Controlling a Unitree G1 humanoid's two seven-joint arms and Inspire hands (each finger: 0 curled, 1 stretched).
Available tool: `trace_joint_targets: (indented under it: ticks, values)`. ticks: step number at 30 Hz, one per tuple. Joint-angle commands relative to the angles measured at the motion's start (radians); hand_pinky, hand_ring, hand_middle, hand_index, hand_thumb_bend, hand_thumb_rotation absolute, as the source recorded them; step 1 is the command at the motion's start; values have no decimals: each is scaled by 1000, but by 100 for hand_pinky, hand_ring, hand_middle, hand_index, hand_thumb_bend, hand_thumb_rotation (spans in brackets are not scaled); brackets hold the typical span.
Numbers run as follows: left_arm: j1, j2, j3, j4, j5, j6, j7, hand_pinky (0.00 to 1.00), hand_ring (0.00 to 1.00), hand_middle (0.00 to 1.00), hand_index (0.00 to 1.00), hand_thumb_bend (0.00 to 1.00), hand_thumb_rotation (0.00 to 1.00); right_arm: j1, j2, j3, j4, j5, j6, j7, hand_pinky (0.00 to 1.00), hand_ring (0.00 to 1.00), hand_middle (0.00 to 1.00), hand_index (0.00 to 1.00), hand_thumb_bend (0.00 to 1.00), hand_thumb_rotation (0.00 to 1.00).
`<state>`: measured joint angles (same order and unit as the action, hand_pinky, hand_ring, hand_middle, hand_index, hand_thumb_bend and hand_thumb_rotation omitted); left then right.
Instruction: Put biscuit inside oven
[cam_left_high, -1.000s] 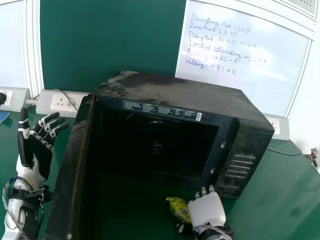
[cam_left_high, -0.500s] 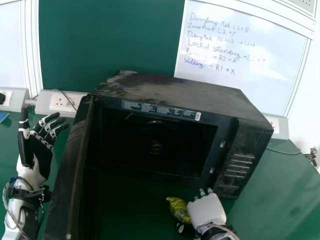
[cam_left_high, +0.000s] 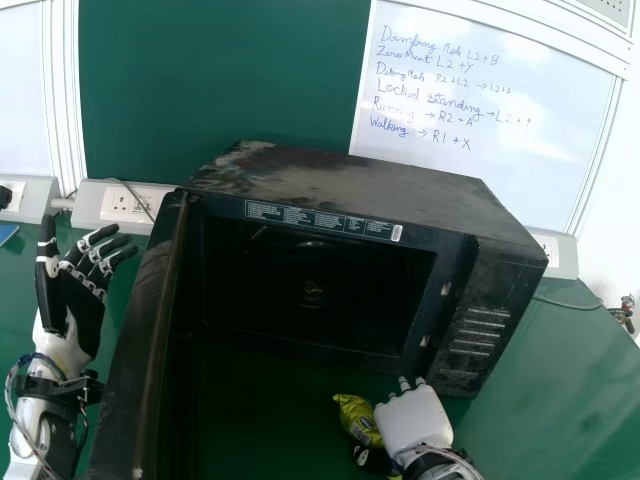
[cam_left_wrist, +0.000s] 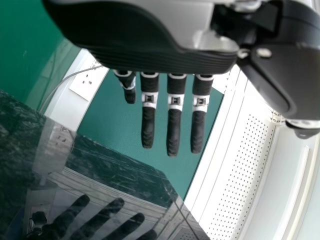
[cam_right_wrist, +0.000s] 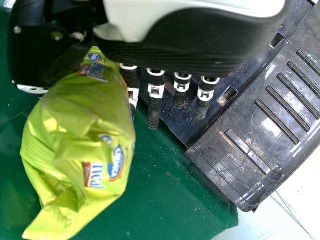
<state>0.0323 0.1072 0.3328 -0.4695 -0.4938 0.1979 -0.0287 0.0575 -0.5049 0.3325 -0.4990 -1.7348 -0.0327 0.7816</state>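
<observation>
A lab-like room, with a written-on whiteboard (cam_left_high: 480, 180), wall sockets (cam_left_high: 127, 205) and green worktop (cam_left_high: 550, 400).

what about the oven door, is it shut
No, the oven door stands swung out on the head view's left side, leaving the oven's front opening exposed.

There is one oven (cam_left_high: 360, 185), one biscuit packet (cam_left_high: 357, 418), one written-on whiteboard (cam_left_high: 520, 160) and two hands (cam_left_high: 82, 295).

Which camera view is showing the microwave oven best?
The head view: the oven is nearly whole, its door open. The left wrist view shows part of the door, mirroring the left hand; the right wrist view, a front corner and the button panel.
</observation>
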Motion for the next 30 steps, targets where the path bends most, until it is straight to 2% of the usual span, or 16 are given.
trace_joint_targets:
  ticks: [1, 6, 17, 21, 29, 30]
  values:
    - [-12, -2, -5, -12, -9, 7, 5, 70, 66, 64, 64, 89, 47, 23, -12, 17, 36, 1, -17, 30, 94, 88, 86, 49, 52, 16]
    - [-10, -5, -9, -18, -8, 9, 11, 71, 67, 64, 65, 89, 46, 26, -7, 12, 36, 16, -9, 19, 94, 88, 85, 49, 52, 16]
    - [-23, -10, -9, -14, -10, 9, 20, 69, 65, 63, 64, 88, 46, 28, 10, -14, 46, 86, 33, -90, 86, 82, 81, 49, 53, 15]
    - [-22, -7, -10, -13, -5, 8, 17, 69, 65, 64, 64, 89, 47, 25, 14, -16, 29, 97, 41, -88, 86, 81, 82, 49, 53, 15]
    - [-26, -9, -6, -7, -10, 9, 18, 68, 65, 64, 64, 91, 45, 6, 35, -25, -11, 96, 54, -83, 78, 77, 82, 50, 52, 15]
    - [-25, -9, -6, -7, -10, 9, 17, 68, 65, 64, 64, 91, 46, 2, 36, -28, -14, 98, 52, -79, 77, 77, 82, 57, 71, 19]
